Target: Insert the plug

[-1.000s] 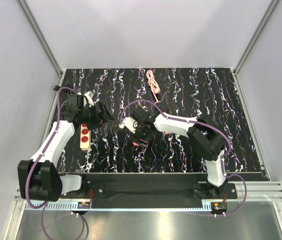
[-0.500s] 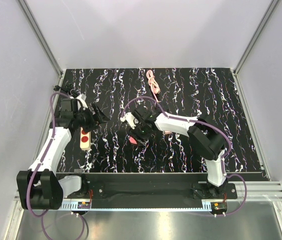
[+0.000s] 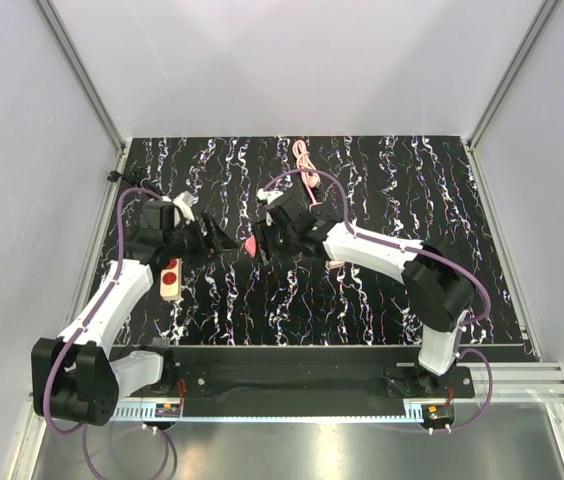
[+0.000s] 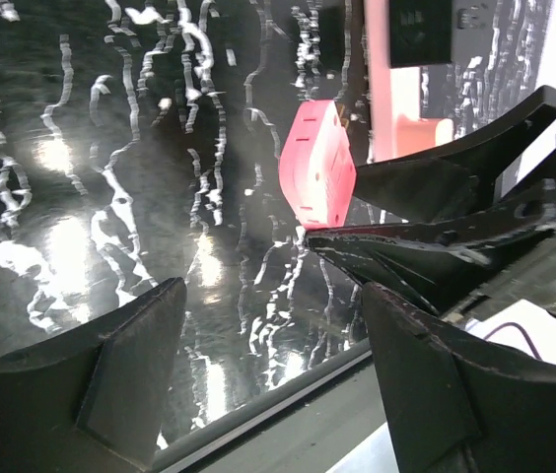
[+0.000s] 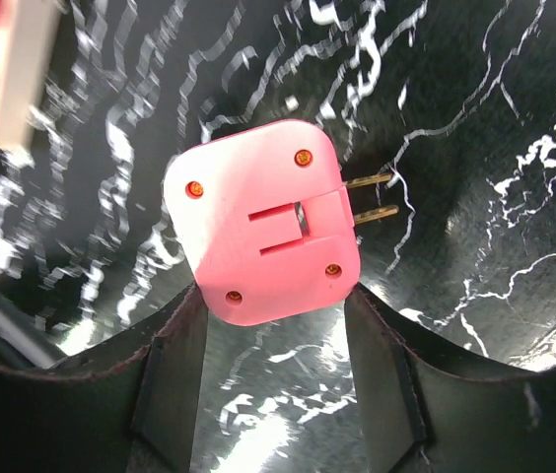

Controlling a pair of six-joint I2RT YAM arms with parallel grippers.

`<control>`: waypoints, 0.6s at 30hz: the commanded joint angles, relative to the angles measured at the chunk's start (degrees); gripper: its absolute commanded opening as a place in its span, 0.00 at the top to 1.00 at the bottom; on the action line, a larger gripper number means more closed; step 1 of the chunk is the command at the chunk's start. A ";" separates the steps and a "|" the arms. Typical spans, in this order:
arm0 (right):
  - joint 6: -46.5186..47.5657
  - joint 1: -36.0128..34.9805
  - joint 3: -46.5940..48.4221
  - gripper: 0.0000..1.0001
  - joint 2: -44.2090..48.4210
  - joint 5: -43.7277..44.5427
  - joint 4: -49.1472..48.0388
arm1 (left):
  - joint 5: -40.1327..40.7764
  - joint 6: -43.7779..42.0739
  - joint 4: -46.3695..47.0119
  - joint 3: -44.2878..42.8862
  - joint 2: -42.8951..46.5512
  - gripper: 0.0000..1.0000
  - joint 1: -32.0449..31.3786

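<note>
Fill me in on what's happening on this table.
The right hand grips the pink plug by its sides and holds it above the table, with its prongs bare. The left hand is open and holds nothing. It faces the plug from close by. The beige strip with red sockets lies near the table's left edge, partly under the left arm. The plug is not in any socket yet.

Bright overhead light, glare on glossy table (image 4: 61, 236)
</note>
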State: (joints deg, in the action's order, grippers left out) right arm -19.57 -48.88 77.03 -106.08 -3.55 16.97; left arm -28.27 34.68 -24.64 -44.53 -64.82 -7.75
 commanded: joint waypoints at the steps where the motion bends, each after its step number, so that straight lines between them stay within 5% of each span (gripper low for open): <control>1: -5.21 0.28 -0.83 1.00 4.21 2.15 -4.22 | -0.03 2.94 5.48 -0.47 1.80 0.22 -2.17; 13: -7.67 -1.83 -2.94 1.00 7.73 3.98 -7.48 | 4.62 7.86 9.97 0.33 -3.65 0.23 -5.70; 18: -1.26 1.06 -2.52 0.90 7.30 6.20 -3.55 | 9.10 7.60 8.56 0.68 -3.83 0.23 -5.70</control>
State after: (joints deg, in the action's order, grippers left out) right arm -23.75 -50.04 73.56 -100.38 -0.12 12.01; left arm -22.87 42.04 -17.89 -43.75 -68.88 -13.26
